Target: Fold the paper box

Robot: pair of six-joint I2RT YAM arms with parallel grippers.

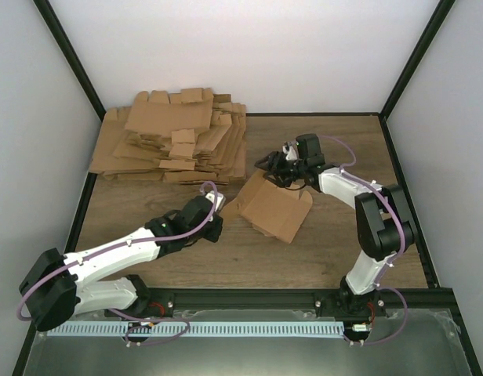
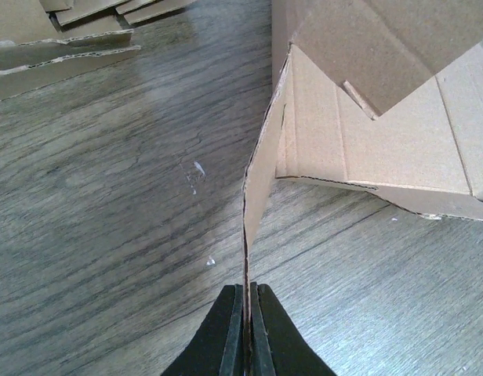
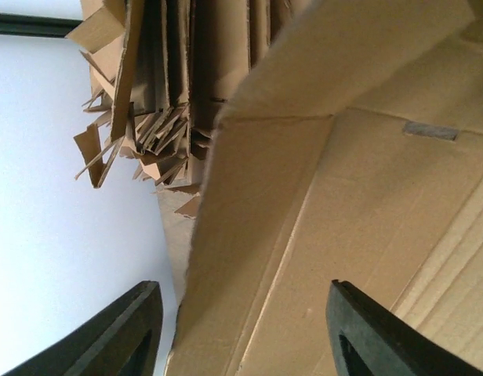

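The paper box (image 1: 274,207) is a brown cardboard blank, partly raised, lying on the wooden table at centre right. My left gripper (image 1: 219,205) is at its left edge. In the left wrist view the left gripper (image 2: 245,313) is shut on the thin edge of an upright flap of the box (image 2: 383,133). My right gripper (image 1: 273,167) is at the box's far edge. In the right wrist view the right gripper (image 3: 241,345) is open, with a folded panel of the box (image 3: 320,219) between its wide-apart fingers (image 3: 124,337), not pinched.
A big pile of flat brown cardboard blanks (image 1: 175,137) lies at the back left of the table; it also shows in the left wrist view (image 2: 61,39) and the right wrist view (image 3: 171,78). White walls and black frame posts enclose the table.
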